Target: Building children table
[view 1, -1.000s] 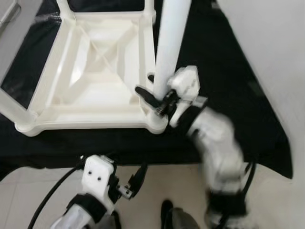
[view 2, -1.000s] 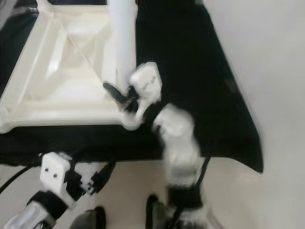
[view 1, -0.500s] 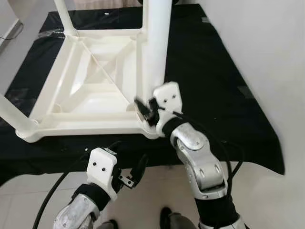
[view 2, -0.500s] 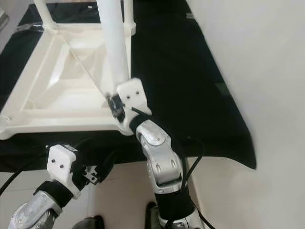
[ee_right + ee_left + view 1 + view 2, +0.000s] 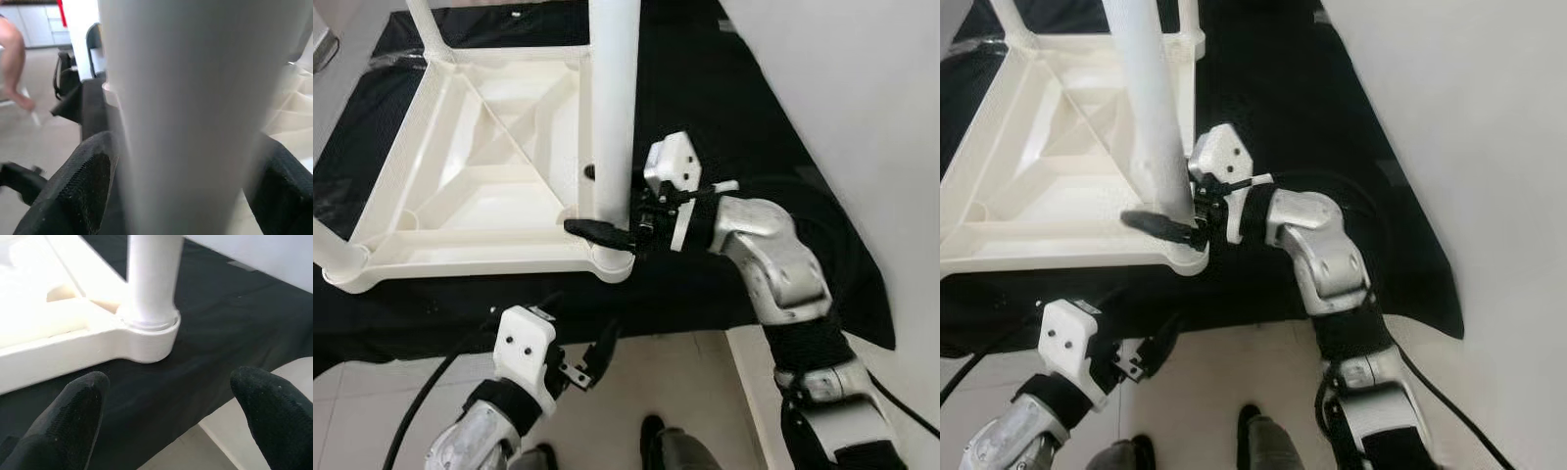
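The right gripper (image 5: 607, 233) is closed around the base of a white table leg (image 5: 613, 108), where the leg meets the near corner socket of the upturned white table (image 5: 480, 186) on a black cloth (image 5: 744, 117). The left gripper (image 5: 592, 357) hangs open below that corner. The step looks like seating the leg; next likely calls for pressing down. Since half a second ago, the right arm has swung outward.

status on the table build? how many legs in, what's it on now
Done: the upside-down tabletop on the black cloth has legs standing in the corners in view, including the far-left leg. In hand: the right gripper is clamped on the near-right leg just above its socket. The left gripper hangs open below. Left: flipping it upright.
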Available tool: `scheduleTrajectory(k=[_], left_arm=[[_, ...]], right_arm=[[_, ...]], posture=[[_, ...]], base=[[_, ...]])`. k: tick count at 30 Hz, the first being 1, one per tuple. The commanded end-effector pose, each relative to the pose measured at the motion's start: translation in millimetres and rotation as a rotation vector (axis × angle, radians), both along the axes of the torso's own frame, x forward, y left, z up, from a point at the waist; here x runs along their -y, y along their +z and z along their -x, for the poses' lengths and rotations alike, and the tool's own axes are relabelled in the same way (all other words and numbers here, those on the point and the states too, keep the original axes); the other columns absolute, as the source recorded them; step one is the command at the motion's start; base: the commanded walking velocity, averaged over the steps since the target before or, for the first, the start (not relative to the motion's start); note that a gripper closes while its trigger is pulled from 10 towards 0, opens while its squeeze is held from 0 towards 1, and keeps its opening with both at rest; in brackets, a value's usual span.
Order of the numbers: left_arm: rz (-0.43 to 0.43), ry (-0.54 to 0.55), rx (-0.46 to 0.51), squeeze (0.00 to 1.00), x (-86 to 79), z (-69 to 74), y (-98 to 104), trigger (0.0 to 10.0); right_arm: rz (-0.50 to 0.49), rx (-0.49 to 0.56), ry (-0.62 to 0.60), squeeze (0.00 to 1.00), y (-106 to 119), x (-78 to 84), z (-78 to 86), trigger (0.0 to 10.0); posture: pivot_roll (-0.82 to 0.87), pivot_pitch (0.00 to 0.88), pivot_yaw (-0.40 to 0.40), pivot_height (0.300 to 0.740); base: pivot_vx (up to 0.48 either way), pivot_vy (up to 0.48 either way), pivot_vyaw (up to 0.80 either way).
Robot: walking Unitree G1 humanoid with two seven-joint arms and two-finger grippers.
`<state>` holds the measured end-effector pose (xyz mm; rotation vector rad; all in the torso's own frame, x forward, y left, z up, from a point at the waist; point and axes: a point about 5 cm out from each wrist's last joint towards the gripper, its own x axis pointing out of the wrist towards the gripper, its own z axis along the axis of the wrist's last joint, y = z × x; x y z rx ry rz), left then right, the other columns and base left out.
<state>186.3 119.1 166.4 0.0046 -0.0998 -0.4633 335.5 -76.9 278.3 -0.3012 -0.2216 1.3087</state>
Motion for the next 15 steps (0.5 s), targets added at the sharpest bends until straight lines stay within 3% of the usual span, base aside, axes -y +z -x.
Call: scheduleTrajectory(k=[1,7,8,9,10,15], left_arm=[[-0.005,0.003,-0.017,0.00,-0.9,6.5,-1,10.0],[-0.006,0.008,-0.022,0.00,-1.8,10.0,-1,10.0],[-0.005,0.009,-0.023,0.00,-1.6,11.2,-1,10.0],[-0.005,0.009,-0.024,0.00,-1.5,12.2,-1,10.0],[-0.004,0.008,-0.025,0.00,-1.4,12.8,-1,10.0],[-0.003,0.007,-0.028,0.00,-1.4,13.8,0,10.0]], right_arm=[[0.025,0.018,0.081,0.00,12,5.0,-4.7,10.0],[0.042,0.015,0.176,0.00,21,12.8,-7.2,10.0],[0.053,0.006,0.218,0.00,23,16.1,-8.3,8.5],[0.059,0.000,0.247,0.00,24,18.7,-9.2,3.9],[0.066,-0.005,0.265,0.00,25,20.6,-10.8,0.0],[0.080,-0.012,0.283,0.00,24,22.8,-13.2,0.0]], posture=[[0.15,0.315,-0.068,0.740],[0.16,0.326,-0.067,0.740],[0.16,0.333,-0.066,0.740],[0.16,0.335,-0.065,0.740],[0.16,0.337,-0.065,0.740],[0.16,0.340,-0.063,0.740]], base=[[0.000,0.000,0.00],[0.000,0.000,0.00],[0.000,0.000,0.00],[0.000,0.000,0.00],[0.000,0.000,0.00],[0.000,0.000,0.00]])
